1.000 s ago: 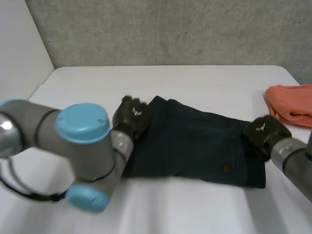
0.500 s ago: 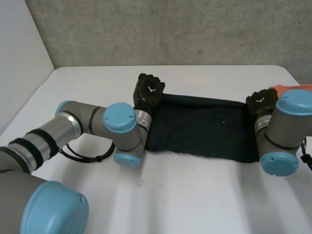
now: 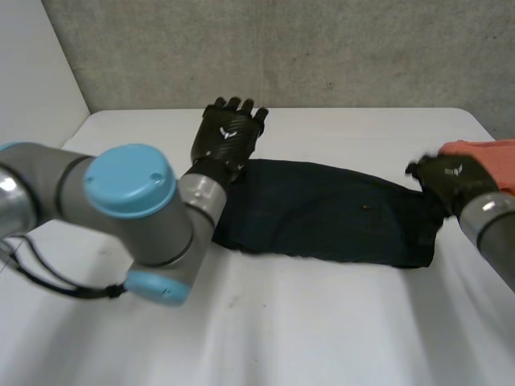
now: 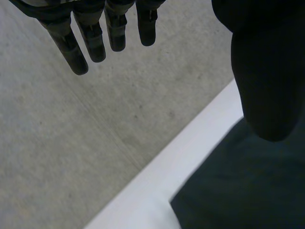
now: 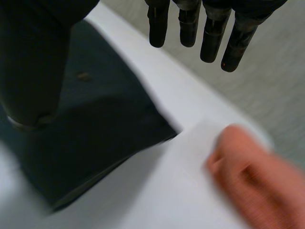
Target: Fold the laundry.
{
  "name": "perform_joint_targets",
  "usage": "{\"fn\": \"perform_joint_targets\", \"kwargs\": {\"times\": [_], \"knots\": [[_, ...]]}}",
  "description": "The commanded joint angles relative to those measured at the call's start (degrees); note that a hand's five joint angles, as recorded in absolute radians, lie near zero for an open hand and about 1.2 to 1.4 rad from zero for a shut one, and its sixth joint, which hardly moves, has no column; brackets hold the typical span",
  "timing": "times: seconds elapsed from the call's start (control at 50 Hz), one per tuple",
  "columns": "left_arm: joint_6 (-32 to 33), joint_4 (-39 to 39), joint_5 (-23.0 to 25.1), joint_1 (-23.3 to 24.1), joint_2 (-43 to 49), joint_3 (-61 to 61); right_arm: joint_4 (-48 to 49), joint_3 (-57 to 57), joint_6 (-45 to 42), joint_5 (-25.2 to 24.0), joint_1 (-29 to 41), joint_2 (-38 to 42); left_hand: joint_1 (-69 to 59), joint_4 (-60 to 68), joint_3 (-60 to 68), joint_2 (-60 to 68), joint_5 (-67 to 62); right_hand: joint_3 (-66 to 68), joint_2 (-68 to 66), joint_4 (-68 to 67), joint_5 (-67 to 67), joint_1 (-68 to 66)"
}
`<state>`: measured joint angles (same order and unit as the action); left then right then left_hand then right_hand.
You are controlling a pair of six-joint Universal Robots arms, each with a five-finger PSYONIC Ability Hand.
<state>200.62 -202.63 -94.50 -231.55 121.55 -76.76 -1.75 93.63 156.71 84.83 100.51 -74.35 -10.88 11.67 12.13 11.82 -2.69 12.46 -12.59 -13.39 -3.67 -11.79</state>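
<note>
Dark garment (image 3: 322, 213) lay flat on table (image 3: 322, 322) | left hand (image 3: 229, 133), right hand (image 3: 451, 178) both spread, empty, one at each end | judged soft, limp, light: pinch end corners to fold.

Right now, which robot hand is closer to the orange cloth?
The right robot hand: it is just beside the orange cloth, at that end of the dark garment. The left robot hand is at the garment's opposite end.
</note>
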Motion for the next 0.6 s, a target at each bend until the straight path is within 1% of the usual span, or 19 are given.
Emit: {"fn": "perform_joint_targets", "kwargs": {"times": [0.02,0.04,0.1,0.18,0.22,0.24,0.26,0.32,0.34,0.42,0.48,0.5,0.56,0.58,0.6], "knots": [[-3.57,1.45,0.1,-0.04,-7.47,-10.77,0.68,7.43,5.26,-9.06,-3.39,0.35,0.88,-1.67,-2.13,-1.82,2.69,0.98,-0.85,-0.04,0.23,-1.65],[-4.01,1.36,0.1,-0.04,-8.78,-12.52,3.21,8.75,5.36,-9.86,-3.56,0.43,0.88,-1.67,-2.13,-1.82,2.69,2.16,-2.02,-1.22,-0.95,-2.83],[-4.36,1.36,0.19,-0.04,-10.1,-14.55,7.96,10.07,5.44,-9.51,-4.09,1.66,0.88,-1.67,-2.13,-1.82,2.69,6.68,-6.55,-5.75,-5.47,-7.35],[-4.45,1.01,0.1,0.05,-10.81,-16.4,11.49,9.82,5.44,-9.42,-4.09,5.43,0.88,-1.67,-2.13,-1.82,2.69,12.08,-11.94,-11.14,-10.86,-12.74],[-4.63,0.92,0.01,0.05,-10.73,-16.93,12.38,9.55,5.44,-9.42,-4.18,6.58,0.88,-1.67,-2.13,-1.82,2.69,18.61,-18.48,-17.67,-17.4,-19.28],[-4.71,0.92,0.01,0.05,-10.64,-16.93,12.82,9.46,5.36,-9.42,-4.18,7.11,0.88,-1.67,-2.13,-1.82,2.69,23.15,-23.02,-22.21,-21.94,-23.82],[-5.06,0.92,-0.07,0.05,-10.46,-17.02,13.43,9.2,5.18,-9.25,-4.27,7.99,0.88,-1.67,-2.13,-1.82,2.69,32.52,-32.39,-31.58,-31.31,-33.19],[-5.68,0.92,-0.16,-0.04,-10.02,-17.1,14.14,9.03,4.57,-8.29,-4.44,9.13,0.88,-1.67,-2.13,-1.82,2.69,47.87,-47.73,-46.93,-46.66,-48.54],[-6.03,0.92,-0.25,-0.22,-9.93,-17.11,14.49,9.02,4.13,-7.15,-4.53,9.66,0.88,-1.67,-2.13,-1.82,2.69,66.07,-65.94,-65.14,-64.86,-66.74],[-6.38,1.01,-0.34,-0.22,-10.02,-17.28,14.84,9.9,3.08,-3.54,-6.11,8.7,0.88,-1.67,-2.13,-1.82,2.69,67.54,-67.41,-66.61,-66.33,-68.21],[-6.38,1.27,-0.34,-0.22,-10.11,-17.37,14.84,10.6,0.8,-3.1,-6.72,5.72,0.88,-1.67,-2.13,-1.82,2.69,67.54,-67.41,-66.61,-66.33,-68.21],[-6.38,1.36,-0.34,-0.22,-10.54,-17.54,14.58,11.13,-1.91,-3.18,-7.08,2.58,0.88,-1.67,-2.13,-1.82,2.69,67.54,-67.41,-66.61,-66.33,-68.21],[-6.3,1.54,-0.34,-0.39,-10.99,-18.07,13.35,11.57,-7.54,-3.36,-8.74,-1.4,0.88,-1.67,-2.13,-1.82,2.69,67.54,-67.41,-66.61,-66.33,-68.21],[-6.3,1.54,-0.34,-0.57,-11.77,-18.59,12.04,11.49,-11.83,-3.45,-10.14,-2.8,0.88,-1.67,-2.13,-1.82,2.69,67.54,-67.41,-66.61,-66.33,-68.21],[-6.3,1.54,-0.34,-0.57,-12.39,-18.77,11.16,11.22,-14.13,-3.45,-10.76,-2.99,0.88,-1.67,-2.13,-1.82,2.69,67.54,-67.41,-66.61,-66.33,-68.21]]}}
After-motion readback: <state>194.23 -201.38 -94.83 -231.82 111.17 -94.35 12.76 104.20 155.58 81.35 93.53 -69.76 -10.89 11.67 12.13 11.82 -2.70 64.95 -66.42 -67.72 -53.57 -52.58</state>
